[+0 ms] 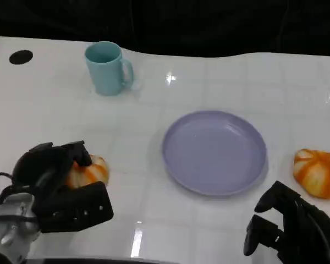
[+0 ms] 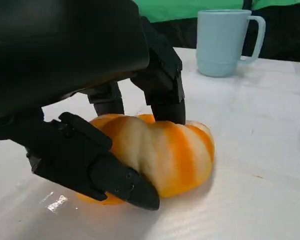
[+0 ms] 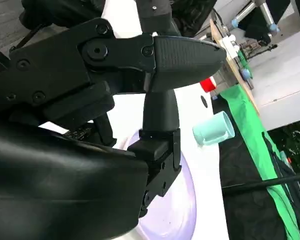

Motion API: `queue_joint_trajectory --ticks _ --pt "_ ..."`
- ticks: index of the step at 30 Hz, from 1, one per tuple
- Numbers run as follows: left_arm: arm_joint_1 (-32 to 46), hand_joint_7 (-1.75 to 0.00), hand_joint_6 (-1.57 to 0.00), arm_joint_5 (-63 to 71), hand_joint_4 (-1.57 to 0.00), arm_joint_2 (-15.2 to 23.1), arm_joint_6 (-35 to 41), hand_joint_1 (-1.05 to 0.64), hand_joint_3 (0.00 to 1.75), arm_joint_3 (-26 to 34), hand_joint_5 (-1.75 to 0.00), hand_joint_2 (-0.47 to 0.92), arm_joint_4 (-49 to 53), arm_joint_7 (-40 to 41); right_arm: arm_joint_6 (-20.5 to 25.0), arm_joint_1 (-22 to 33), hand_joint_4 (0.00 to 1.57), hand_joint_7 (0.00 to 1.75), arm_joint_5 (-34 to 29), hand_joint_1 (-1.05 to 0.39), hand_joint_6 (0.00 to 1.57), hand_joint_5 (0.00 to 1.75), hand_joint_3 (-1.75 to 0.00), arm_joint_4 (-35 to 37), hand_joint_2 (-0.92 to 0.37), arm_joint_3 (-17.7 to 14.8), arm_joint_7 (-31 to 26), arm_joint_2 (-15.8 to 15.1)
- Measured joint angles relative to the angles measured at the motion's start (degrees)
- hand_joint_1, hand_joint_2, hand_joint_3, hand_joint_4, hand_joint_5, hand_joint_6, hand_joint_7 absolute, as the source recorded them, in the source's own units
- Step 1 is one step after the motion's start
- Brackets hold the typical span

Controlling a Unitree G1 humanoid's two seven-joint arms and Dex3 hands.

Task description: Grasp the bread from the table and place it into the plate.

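An orange-and-white striped bread lies on the white table at the near left. My left hand is closed around it. In the left wrist view the fingers press on the far side of the bread and the thumb lies against its near side, with the bread resting on the table. The lavender plate stands empty in the middle, to the right of this bread. My right hand hovers at the near right, holding nothing; its wrist view shows the plate beyond it.
A second striped bread lies at the right edge, beside the plate. A light teal mug stands at the far left, behind the left hand. Black round holes mark the table's far corners. Dark cloth lies beyond the far edge.
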Motion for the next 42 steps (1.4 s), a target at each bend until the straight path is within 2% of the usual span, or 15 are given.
queue_joint_trajectory --ticks 4,7,12,18,22,30,37,42 --pt "-0.09 -1.74 -0.62 -0.41 -0.81 -0.02 -2.96 -0.29 0.50 0.20 -1.75 0.91 1.51 1.94 -0.01 -0.01 0.73 1.75 0.00 -0.52 0.46 1.75 -0.52 0.00 -0.92 -0.01 0.00 0.00" --pt "-0.09 -1.75 -0.62 -1.05 -0.82 0.04 -4.29 -0.29 0.54 0.71 -1.75 0.89 1.66 2.27 0.00 -0.02 0.73 1.75 0.00 -0.51 0.45 1.75 -0.53 0.00 -0.92 -0.01 -0.03 0.00" --pt "-0.10 -1.75 -0.60 -1.50 -0.84 0.10 -4.29 -0.28 0.45 1.20 -1.75 0.91 -1.01 2.24 0.01 -0.04 0.72 1.75 -0.04 -0.51 0.44 1.75 -0.55 0.01 -0.92 -0.01 -0.07 -0.10" --pt "-0.07 -1.75 -0.65 -1.55 -0.84 0.19 -3.30 -0.24 0.47 1.50 -1.75 0.89 -5.23 1.19 -0.01 -0.08 0.73 1.75 -0.04 -0.52 0.45 1.75 -0.55 0.04 -0.92 -0.02 -0.04 -0.14" --pt "0.25 -1.75 -0.62 -1.63 -0.84 0.27 -2.41 -0.23 0.46 1.60 -1.75 0.82 -7.68 0.07 0.00 -0.08 0.72 1.75 -0.03 -0.51 0.45 1.75 -0.54 0.05 -0.92 -0.02 -0.04 -0.14" --pt "1.22 -1.75 -0.56 -2.54 -0.81 0.36 -1.68 -0.23 0.47 2.80 -1.75 0.84 -12.93 -2.86 -0.01 -0.14 0.73 1.75 -0.05 -0.52 0.45 1.75 -0.54 0.06 -0.92 -0.01 0.21 -0.25" --pt "1.30 -1.75 -0.63 -2.49 -0.83 0.38 -2.69 -0.23 0.81 3.04 -1.75 0.71 -15.26 -4.01 -0.01 -0.40 0.73 1.75 -0.01 -0.53 0.45 1.75 -0.52 0.34 -0.92 -0.04 0.48 -0.34" --pt "1.17 -1.75 -0.63 -2.36 -0.84 0.28 -2.70 -0.20 0.82 3.04 -1.75 0.64 -17.24 -4.63 -0.01 -0.40 0.73 1.75 -0.01 -0.52 0.45 1.75 -0.53 0.44 -0.92 -0.06 0.49 -0.38"
